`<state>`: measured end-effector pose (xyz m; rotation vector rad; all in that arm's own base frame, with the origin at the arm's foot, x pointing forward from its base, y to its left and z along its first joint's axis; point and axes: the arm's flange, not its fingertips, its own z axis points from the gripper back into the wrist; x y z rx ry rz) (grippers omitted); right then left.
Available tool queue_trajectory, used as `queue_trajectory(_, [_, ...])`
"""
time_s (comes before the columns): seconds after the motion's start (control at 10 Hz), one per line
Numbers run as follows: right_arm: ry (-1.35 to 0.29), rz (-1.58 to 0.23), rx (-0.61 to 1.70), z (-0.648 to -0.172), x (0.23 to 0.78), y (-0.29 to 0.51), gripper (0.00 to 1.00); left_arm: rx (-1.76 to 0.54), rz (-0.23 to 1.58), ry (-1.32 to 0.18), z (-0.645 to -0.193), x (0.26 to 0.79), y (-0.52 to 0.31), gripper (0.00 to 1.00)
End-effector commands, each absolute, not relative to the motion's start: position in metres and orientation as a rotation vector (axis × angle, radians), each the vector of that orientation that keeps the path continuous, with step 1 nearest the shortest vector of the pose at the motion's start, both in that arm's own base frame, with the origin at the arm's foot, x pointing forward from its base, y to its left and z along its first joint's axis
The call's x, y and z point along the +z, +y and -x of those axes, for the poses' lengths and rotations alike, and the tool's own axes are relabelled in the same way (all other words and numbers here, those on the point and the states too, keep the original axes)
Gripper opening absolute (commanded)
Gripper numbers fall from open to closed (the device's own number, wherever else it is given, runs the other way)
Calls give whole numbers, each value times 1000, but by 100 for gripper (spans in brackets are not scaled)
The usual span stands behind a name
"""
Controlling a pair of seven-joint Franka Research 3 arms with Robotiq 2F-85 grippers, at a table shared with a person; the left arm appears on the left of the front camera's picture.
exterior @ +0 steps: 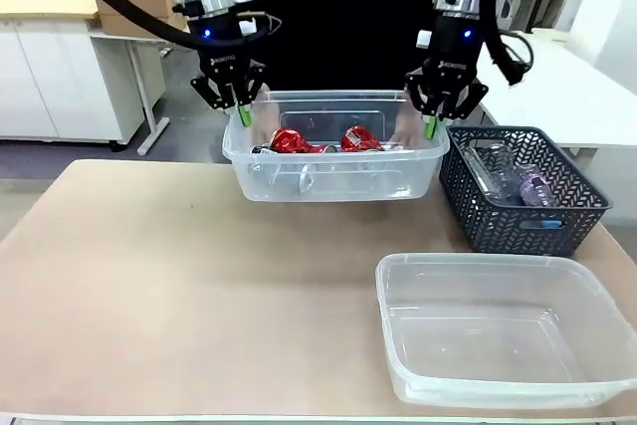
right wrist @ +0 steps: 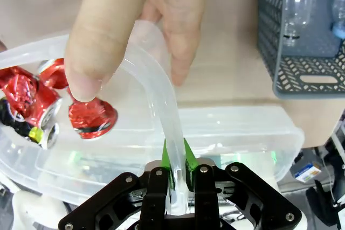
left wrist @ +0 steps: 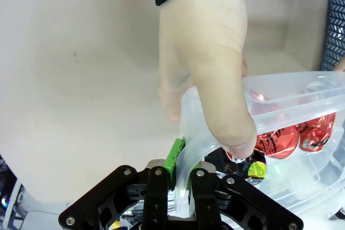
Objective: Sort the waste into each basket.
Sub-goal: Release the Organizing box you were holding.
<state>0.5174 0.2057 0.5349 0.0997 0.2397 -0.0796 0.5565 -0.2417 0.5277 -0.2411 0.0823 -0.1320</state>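
Left gripper (exterior: 239, 112): fingers clamped on the left-end rim of the smaller clear tub (exterior: 338, 182); in the left wrist view the rim runs between the green pads (left wrist: 175, 155), with the person's hand (left wrist: 207, 68) on the same corner
Smaller clear tub, place: far side of the table, held between both grippers; it hangs clear above the table
Smaller clear tub, handling: thin plastic, likely light; the rim bows where it is pinched, so it probably flexes, and one hold at each end looks the steadier way to carry it
Red cans (exterior: 289, 140): crushed, lying inside the smaller tub; two read clearly from the front, about three in the right wrist view, plus one dark can (right wrist: 21, 129); probably light, slick and sharp at the creases
Right gripper (exterior: 433, 127): fingers pinched on the right-end rim of the same tub, the person's other hand (right wrist: 129, 20) gripping the rim just beyond
Lattice basket (exterior: 518, 228): one, dark grey, right of the smaller tub
Plastic bottles (exterior: 496, 168): at least two in the lattice basket, one clear, one with a purple label (exterior: 535, 189); likely light, smooth and squashy, best taken around the body
Larger clear tub (exterior: 386, 281): one, near right, nothing in it
Tubs counted: two
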Motion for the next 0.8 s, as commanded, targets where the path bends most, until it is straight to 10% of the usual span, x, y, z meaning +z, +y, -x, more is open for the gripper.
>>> queue_trajectory(0.0, [234, -99, -86, -513, 532, 204, 7, -135, 252, 75, -554, 534, -241, 6])
queue_trajectory(0.4, [234, -99, -86, -513, 532, 204, 7, -135, 252, 75, -554, 534, -241, 6])
queue_trajectory(0.5, [240, -100, -80, -517, 535, 206, 62, -132, 241, 83, -556, 528, -242, 66])
queue_trajectory(0.6, [178, -99, -53, -509, 540, 205, 62, -131, 240, 52, -549, 534, -240, 65])
queue_trajectory(0.7, [147, -105, -27, -504, 547, 203, 100, -125, 235, 25, -543, 541, -236, 100])
